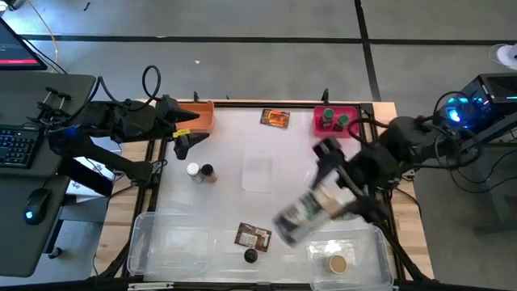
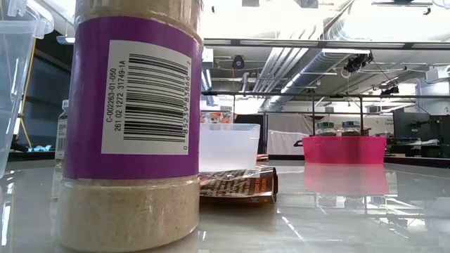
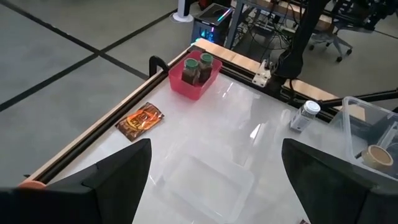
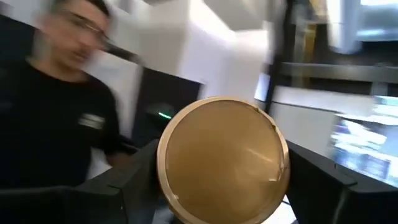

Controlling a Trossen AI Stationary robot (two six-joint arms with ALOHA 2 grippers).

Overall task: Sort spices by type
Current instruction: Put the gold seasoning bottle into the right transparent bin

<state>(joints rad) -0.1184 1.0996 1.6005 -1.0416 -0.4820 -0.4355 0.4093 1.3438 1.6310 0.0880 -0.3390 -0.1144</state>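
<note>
A tan-lidded spice jar is clenched sideways in the right pincer, above the worktop beside the clear tray at the near edge; its tan lid fills the right wrist view between the dark fingers. Another tan-lidded jar sits inside that tray. Two green-lidded jars stand in the pink bin at the far right corner, with an orange packet just beside the bin. Well apart from the pink bin, a white-lidded jar and a black-lidded jar stand together. A brown packet and another black-lidded jar lie near the front trays. The left pincer hangs released by the orange bin. A person in a black shirt is seen beyond.
</note>
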